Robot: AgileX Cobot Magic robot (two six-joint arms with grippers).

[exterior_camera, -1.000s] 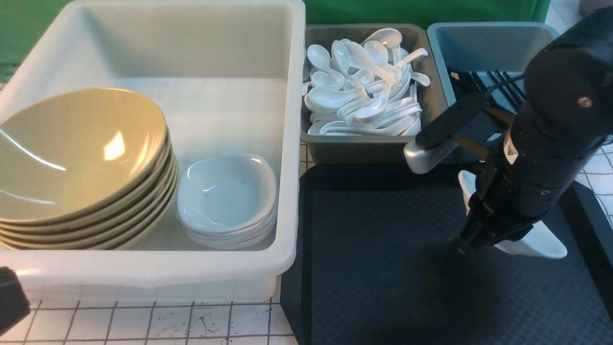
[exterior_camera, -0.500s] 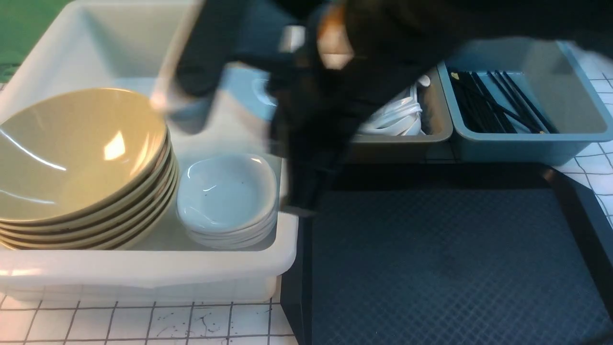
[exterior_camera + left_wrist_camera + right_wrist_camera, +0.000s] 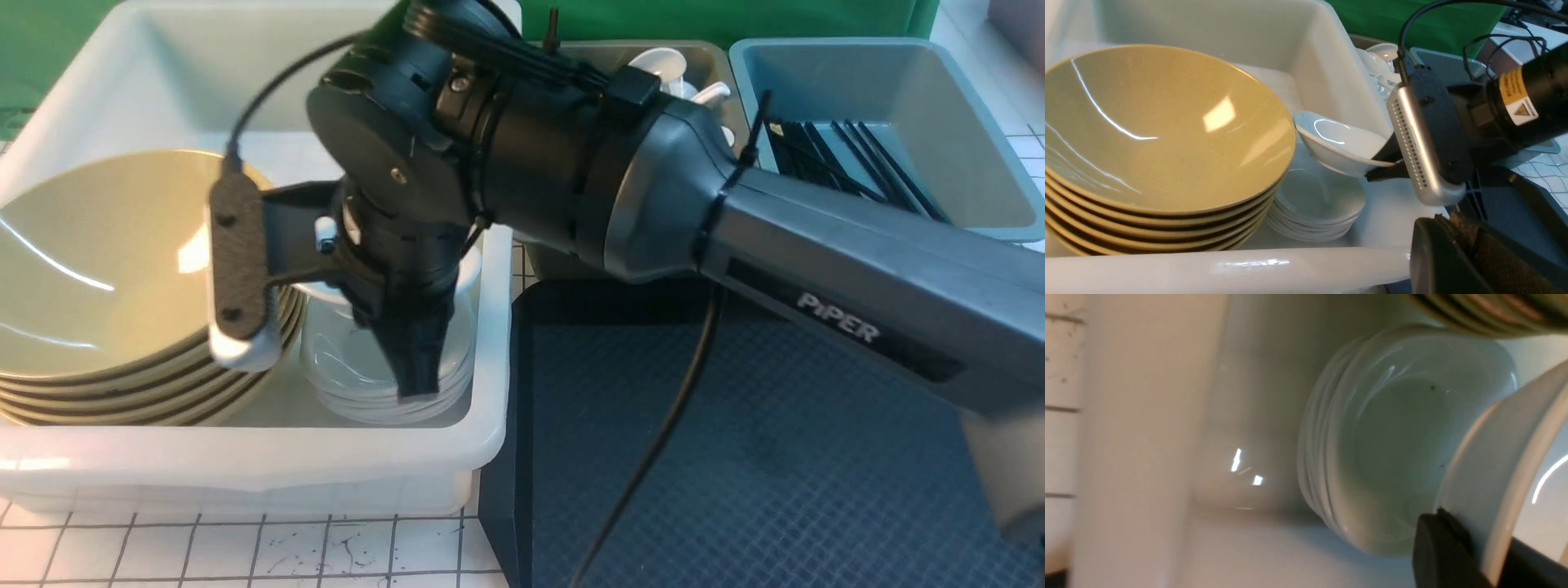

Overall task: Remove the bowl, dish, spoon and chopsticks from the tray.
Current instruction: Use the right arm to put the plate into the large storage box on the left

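front view: the right gripper (image 3: 416, 367) reaches over the white tub (image 3: 490, 408), its fingers clamped on the rim of a small white dish (image 3: 1339, 143) held tilted just above the dish stack (image 3: 1314, 204) beside the stacked bowls (image 3: 122, 269). the tray (image 3: 775, 457) lies bare; the left gripper (image 3: 1470, 261) is closed, empty.

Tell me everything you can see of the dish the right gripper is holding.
The dish is small, white, glossy, ceramic-looking and shallow, with a rounded squarish rim, and appears empty. The right gripper pinches its rim, holding it tilted in the air above the stack of dishes inside the white tub, beside the bowls.
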